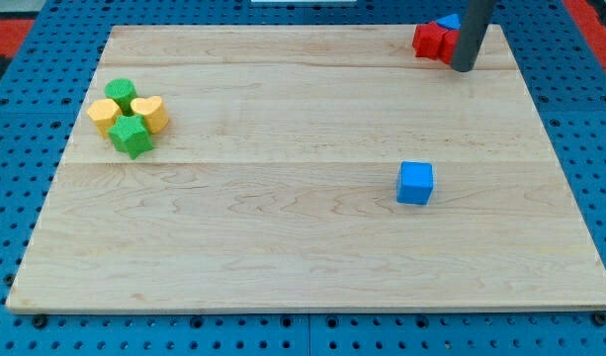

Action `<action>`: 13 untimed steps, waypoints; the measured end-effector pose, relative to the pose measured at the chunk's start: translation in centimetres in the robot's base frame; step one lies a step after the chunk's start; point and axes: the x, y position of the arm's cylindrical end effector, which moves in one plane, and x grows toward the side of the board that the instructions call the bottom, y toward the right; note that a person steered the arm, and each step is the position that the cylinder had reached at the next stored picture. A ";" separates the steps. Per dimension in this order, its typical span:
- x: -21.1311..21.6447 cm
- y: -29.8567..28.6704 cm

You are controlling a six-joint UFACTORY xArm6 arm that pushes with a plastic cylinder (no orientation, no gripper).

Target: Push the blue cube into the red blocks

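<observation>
1. You find the blue cube (415, 183) alone in the right half of the wooden board (283, 267), a little below the middle, well apart from every other block.
2. The red blocks (433, 41) sit at the top right corner; my tip (463, 69) rests just beside them on their right, far above the cube. It is a bare rod and holds nothing.
3. The cube looks small, light and stiff, so I judge it will slide easily but may turn if pushed off centre.
4. Put the tip against its lower face, in the middle, and push upward.
5. Count: one blue cube, one further blue block (447, 21) behind the red ones, two green blocks (130, 135), two yellow blocks (149, 111). How many red blocks, you cannot tell; the rod hides part.
</observation>
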 end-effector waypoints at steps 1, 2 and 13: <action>3.7 0.7; 8.3 1.1; 21.5 -8.3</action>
